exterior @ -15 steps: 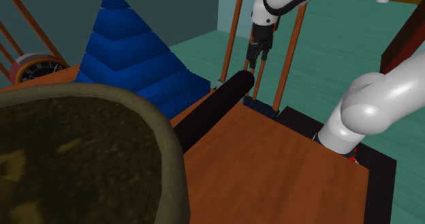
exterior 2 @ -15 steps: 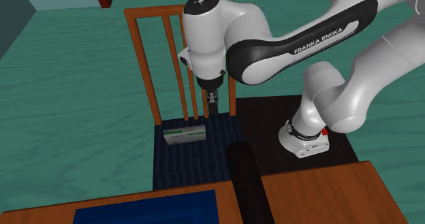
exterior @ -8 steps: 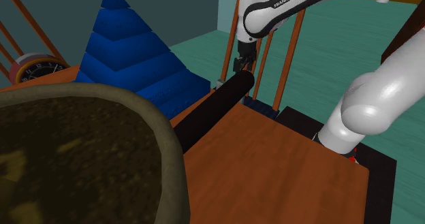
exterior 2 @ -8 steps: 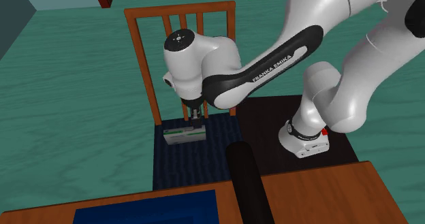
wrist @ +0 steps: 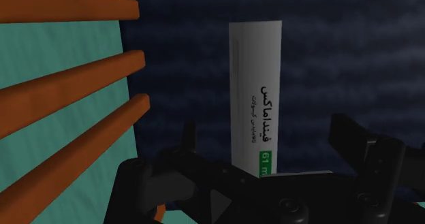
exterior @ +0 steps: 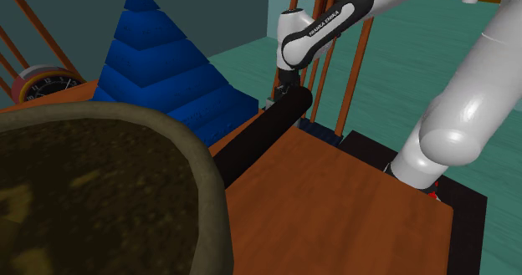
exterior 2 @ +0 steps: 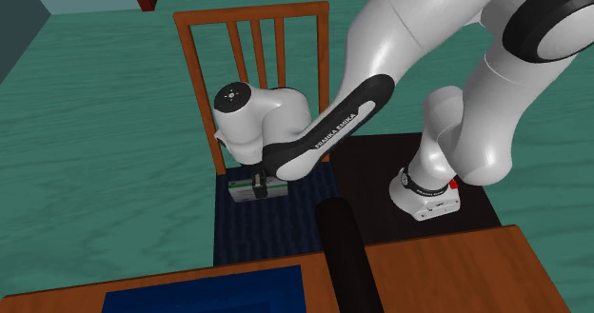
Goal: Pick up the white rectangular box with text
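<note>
The white rectangular box [exterior 2: 249, 191] with black text and a green mark lies flat on the chair's dark blue seat [exterior 2: 276, 225], close to the wooden back slats. My gripper [exterior 2: 259, 182] has come down right over it. In the wrist view the box [wrist: 255, 86] runs lengthwise away from the hand, and one end lies between the fingers of the open gripper [wrist: 267, 129]. The fingers stand apart on either side of the box, with a gap showing on each side. In the shoulder view the arm's wrist [exterior: 289, 52] dips behind the black roll.
A long black roll [exterior 2: 347, 254] lies on the edge of the wooden table [exterior: 335, 206], just in front of the chair. The chair's slatted back [exterior 2: 252, 54] rises beside the gripper. A blue stepped pyramid [exterior: 155, 64], a clock [exterior: 42, 81] and a big dark bowl [exterior: 100, 190] stand on the table.
The arm has swung down and toward the second exterior view's left, from above the seat to right over the box. The fingers have stayed apart. The box has not moved.
</note>
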`<state>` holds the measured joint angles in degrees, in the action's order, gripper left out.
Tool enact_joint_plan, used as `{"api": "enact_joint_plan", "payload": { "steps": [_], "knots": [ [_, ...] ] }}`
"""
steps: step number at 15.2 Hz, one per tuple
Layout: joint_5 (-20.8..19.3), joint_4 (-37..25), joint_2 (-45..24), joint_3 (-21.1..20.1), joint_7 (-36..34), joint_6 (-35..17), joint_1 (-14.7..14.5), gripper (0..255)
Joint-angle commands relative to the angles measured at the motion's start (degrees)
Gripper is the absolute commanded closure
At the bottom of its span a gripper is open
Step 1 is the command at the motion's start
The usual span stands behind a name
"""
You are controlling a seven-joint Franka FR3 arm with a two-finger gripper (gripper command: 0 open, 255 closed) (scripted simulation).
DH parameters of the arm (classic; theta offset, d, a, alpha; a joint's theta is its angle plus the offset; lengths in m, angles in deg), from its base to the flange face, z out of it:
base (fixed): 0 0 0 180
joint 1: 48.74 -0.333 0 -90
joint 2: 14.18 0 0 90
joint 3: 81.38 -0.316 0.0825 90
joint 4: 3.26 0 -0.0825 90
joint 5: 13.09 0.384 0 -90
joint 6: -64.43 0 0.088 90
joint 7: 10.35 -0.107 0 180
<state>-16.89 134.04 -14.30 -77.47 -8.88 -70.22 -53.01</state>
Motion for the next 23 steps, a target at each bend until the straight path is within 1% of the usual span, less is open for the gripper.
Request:
{"api": "enact_joint_plan", "payload": {
  "steps": [1, 5, 7, 8, 17, 23],
  "knots": [
    [-0.01, 0.31, -1.38, 0.02, 0.02, -1.74, 0.02, 0],
    [0.02, 1.06, -4.23, 0.04, -0.07, -5.35, 0.06, 0],
    [0.02, 1.07, -4.23, 0.04, -0.07, -5.35, 0.06, 0],
    [0.02, 1.09, -4.2, 0.02, -0.12, -5.35, 0.03, 255],
    [0.02, 1.06, -4.23, 0.04, -0.07, -5.35, 0.06, 255],
    [-0.01, 0.02, -0.54, 0.01, 0.05, -0.61, 0.01, 255]
  ]
}}
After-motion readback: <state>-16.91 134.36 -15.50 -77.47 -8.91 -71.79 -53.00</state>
